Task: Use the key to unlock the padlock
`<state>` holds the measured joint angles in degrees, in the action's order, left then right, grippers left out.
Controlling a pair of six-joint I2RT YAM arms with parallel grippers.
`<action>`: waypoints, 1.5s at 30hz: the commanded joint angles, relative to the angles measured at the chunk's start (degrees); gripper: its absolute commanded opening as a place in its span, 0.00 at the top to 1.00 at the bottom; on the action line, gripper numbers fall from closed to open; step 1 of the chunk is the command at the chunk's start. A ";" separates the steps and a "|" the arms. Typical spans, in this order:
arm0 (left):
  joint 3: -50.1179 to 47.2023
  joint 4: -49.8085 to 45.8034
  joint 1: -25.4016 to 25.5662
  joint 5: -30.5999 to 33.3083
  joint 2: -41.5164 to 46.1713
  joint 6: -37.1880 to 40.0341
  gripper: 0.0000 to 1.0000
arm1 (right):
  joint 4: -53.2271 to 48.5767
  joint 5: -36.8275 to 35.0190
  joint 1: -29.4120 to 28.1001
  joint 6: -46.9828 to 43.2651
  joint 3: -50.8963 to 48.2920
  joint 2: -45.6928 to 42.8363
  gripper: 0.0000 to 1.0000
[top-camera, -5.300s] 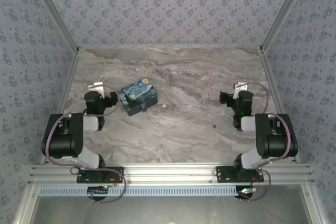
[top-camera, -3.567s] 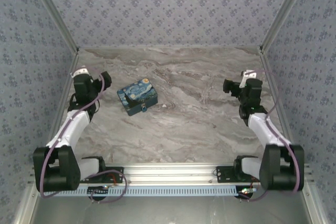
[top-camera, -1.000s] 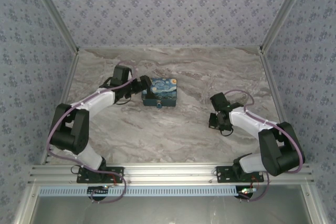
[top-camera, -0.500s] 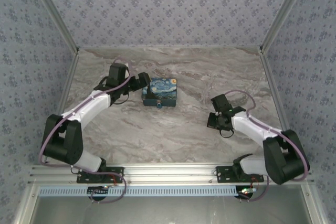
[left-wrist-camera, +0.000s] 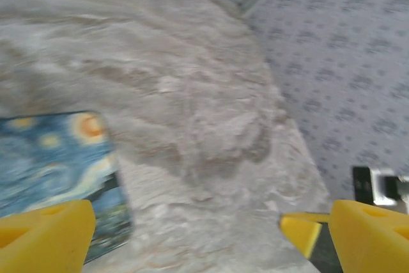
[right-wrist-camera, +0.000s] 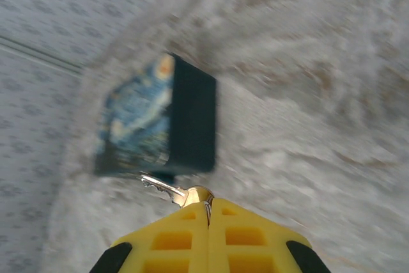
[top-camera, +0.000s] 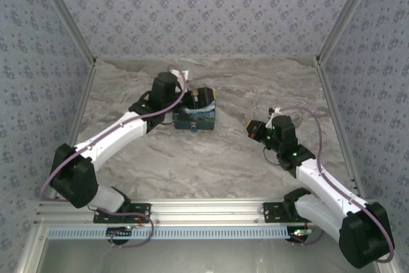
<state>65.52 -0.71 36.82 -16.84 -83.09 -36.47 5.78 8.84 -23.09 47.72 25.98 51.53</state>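
The starry-night box (top-camera: 199, 114) sits mid-table. On its near face hangs the padlock (top-camera: 193, 128), a tiny blurred speck. My left gripper (top-camera: 197, 98) hovers over the box top, open; in the left wrist view its yellow fingers (left-wrist-camera: 45, 238) stand wide apart with bare table between them and the box (left-wrist-camera: 54, 164) under the left one. My right gripper (top-camera: 252, 130) is to the right of the box, pointing at it. In the right wrist view the right gripper (right-wrist-camera: 208, 204) is shut on the key (right-wrist-camera: 185, 192), whose brass head is pinched and whose blade points left towards the box (right-wrist-camera: 160, 119).
The marble table (top-camera: 211, 158) is walled by patterned panels at the back and both sides. An aluminium rail (top-camera: 204, 209) with both arm bases runs along the near edge.
My left arm has swung right, from beside the box to over its top. My right arm has lifted and turned towards the box with the key.
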 commanded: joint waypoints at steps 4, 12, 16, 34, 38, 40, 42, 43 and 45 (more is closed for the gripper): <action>4.66 7.28 5.72 -2.66 -2.40 2.87 0.12 | 10.91 -2.19 -3.31 6.03 1.88 -2.90 1.00; 7.99 6.56 10.19 -2.92 -5.43 6.40 0.25 | 12.06 -4.97 -7.19 6.34 4.74 -2.74 1.00; 9.08 6.07 10.73 -3.42 -6.97 6.41 0.32 | 11.74 -5.30 -8.35 6.06 5.92 -2.70 1.00; 9.94 5.63 11.08 -3.82 -8.68 5.84 0.87 | 10.78 -6.17 -9.75 4.79 6.86 -2.68 1.00; 10.21 3.87 10.93 -2.46 -7.66 7.34 1.00 | 5.50 -2.85 -8.56 1.43 7.93 -3.35 0.98; 10.20 3.06 10.69 -1.87 -6.80 8.39 1.00 | 3.66 0.07 -6.93 0.21 7.67 -4.21 0.89; 10.16 2.33 10.10 -1.77 -6.01 9.39 1.00 | 3.34 4.03 -4.39 -0.51 6.69 -5.72 0.80; 10.16 2.00 9.75 -2.02 -5.58 9.93 1.00 | 3.78 6.27 -2.81 -0.83 5.89 -6.58 0.73; 10.27 1.56 9.17 -3.11 -5.00 11.20 1.00 | 5.57 12.21 1.04 -1.81 4.33 -8.24 0.62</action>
<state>73.45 2.04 46.92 -19.75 -91.11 -28.27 10.83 12.51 -25.58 48.64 31.46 45.95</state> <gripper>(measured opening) 0.043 0.353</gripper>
